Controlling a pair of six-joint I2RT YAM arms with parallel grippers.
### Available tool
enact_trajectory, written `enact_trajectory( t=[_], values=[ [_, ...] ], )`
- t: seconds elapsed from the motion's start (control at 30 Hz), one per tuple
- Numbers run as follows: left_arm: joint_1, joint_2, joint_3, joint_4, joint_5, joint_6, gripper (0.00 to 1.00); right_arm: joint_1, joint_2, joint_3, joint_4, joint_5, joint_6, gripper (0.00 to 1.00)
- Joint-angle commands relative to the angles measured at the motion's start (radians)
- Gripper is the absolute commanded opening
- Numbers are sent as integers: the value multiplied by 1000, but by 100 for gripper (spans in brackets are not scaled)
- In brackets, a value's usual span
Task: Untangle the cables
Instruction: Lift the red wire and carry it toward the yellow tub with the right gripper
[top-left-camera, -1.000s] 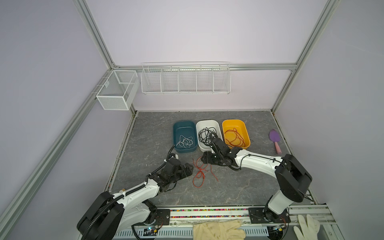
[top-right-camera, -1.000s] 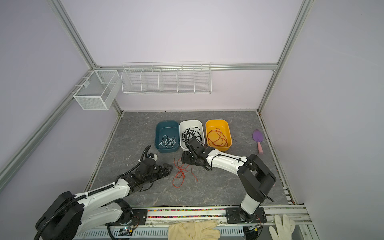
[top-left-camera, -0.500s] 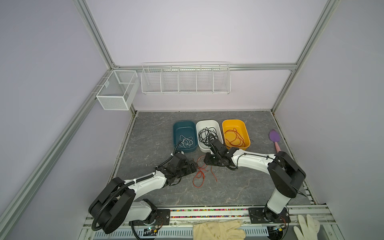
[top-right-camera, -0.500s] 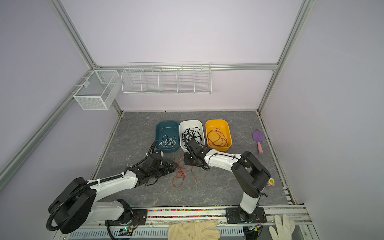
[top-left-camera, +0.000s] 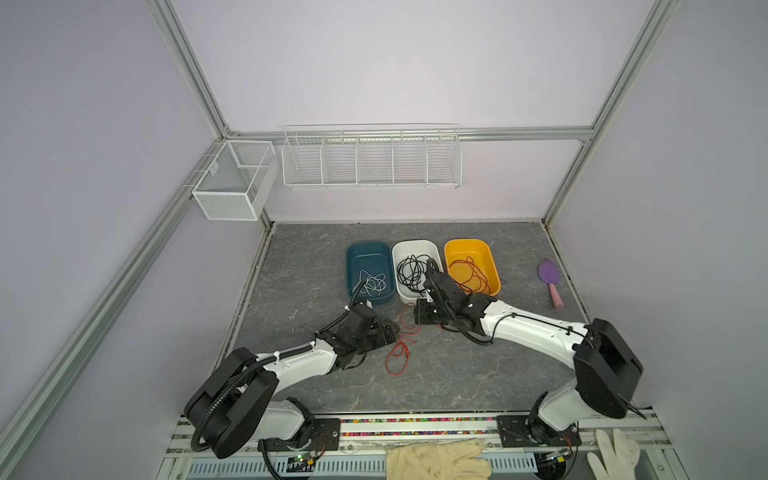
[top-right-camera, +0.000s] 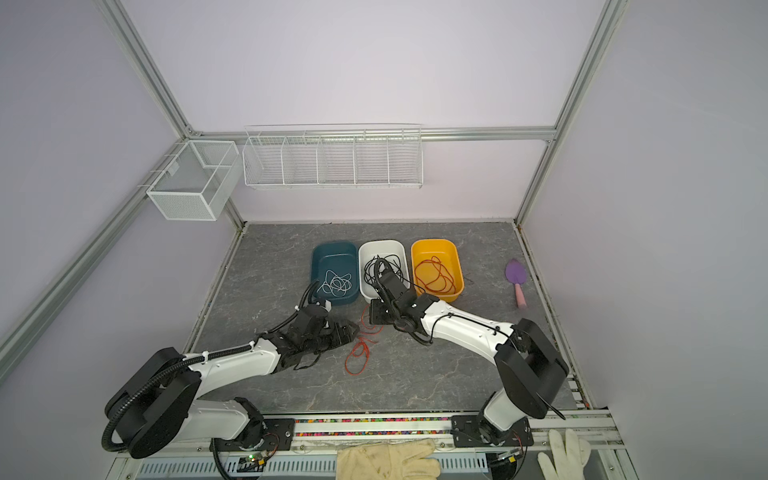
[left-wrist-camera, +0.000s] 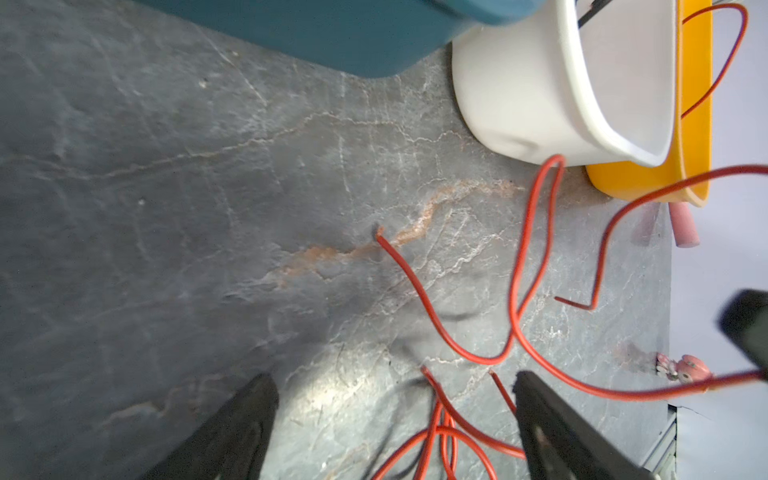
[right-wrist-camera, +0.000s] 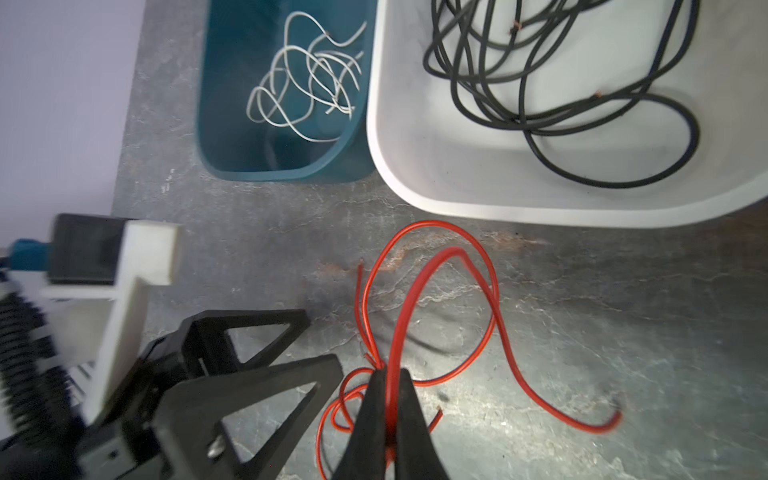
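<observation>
A tangle of red cables (top-left-camera: 399, 351) (top-right-camera: 360, 353) lies on the dark table between my two grippers. My right gripper (right-wrist-camera: 390, 374) (top-left-camera: 417, 320) is shut on one red cable (right-wrist-camera: 419, 282), pinched between its fingertips just above the table. My left gripper (left-wrist-camera: 395, 380) (top-left-camera: 394, 331) is open, its fingers on either side of several red strands (left-wrist-camera: 436, 419) and gripping none. White cables (top-left-camera: 372, 284) lie in the teal bin (top-left-camera: 350, 266), black cables (top-left-camera: 411, 272) in the white bin (top-left-camera: 415, 244), and red-orange cables (top-left-camera: 471, 272) in the yellow bin (top-left-camera: 465, 243).
The three bins stand in a row right behind the tangle. A purple brush (top-left-camera: 550, 278) lies at the right edge. Two gloves (top-left-camera: 440, 459) (top-left-camera: 613, 455) rest on the front rail. Wire baskets (top-left-camera: 370, 160) (top-left-camera: 235, 178) hang on the walls.
My right gripper has closed on the red cable. The left arm has reached forward and right, bringing its open gripper over the tangle.
</observation>
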Motion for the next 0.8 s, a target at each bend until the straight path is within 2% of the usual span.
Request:
enact_trajectory(
  t=[0.0, 0.53, 0.77],
  values=[
    [-15, 25, -9, -47, 23, -24, 90, 11, -59, -8, -52, 61, -40, 7],
    [-51, -15, -8, -50, 28, -37, 89, 16, -349, 26, -212, 214, -137, 7],
    [-58, -18, -15, -45, 33, -47, 89, -40, -417, 50, -284, 236, -173, 7]
  ],
)
